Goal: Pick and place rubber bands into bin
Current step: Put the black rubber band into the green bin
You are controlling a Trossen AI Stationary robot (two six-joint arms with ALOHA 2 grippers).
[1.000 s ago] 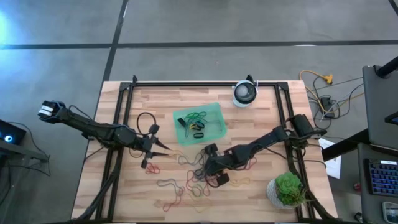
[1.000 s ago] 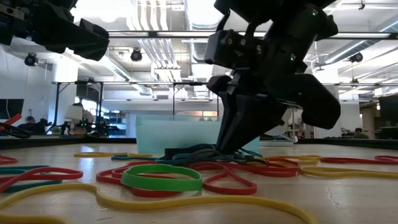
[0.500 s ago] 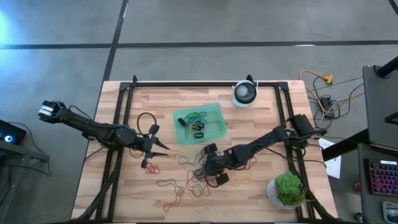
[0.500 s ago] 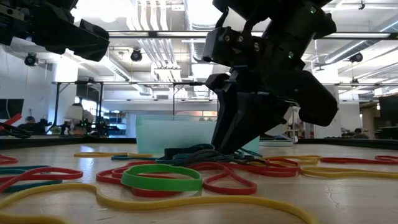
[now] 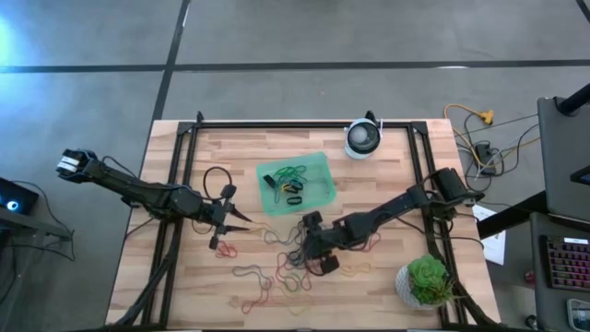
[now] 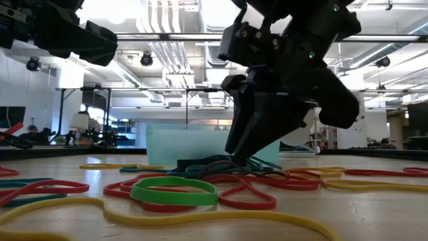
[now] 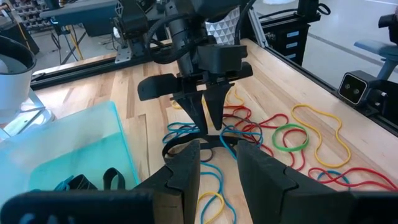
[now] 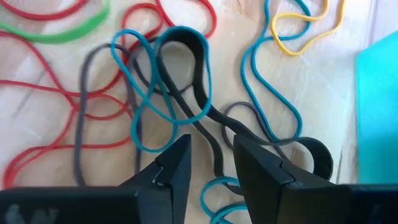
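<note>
Right hand [image 5: 304,242] lower centre, fingers spread over tangled thin rubber bands [image 8: 168,93], holding none. Left hand [image 5: 241,219] spread, mid-left. Translucent green bin [image 5: 323,171] centre holds loops. Pale wood-plank desk [image 5: 387,175].

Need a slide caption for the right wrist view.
Right gripper, fingers open, straddling a black rubber band tangled with blue rubber bands, beside the bin.

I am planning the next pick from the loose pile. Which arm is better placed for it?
The right. Its claw is open directly over the tangled rubber bands, a thick black band between its fingers. The left claw waits off to the side of the pile, beside the bin.
</note>
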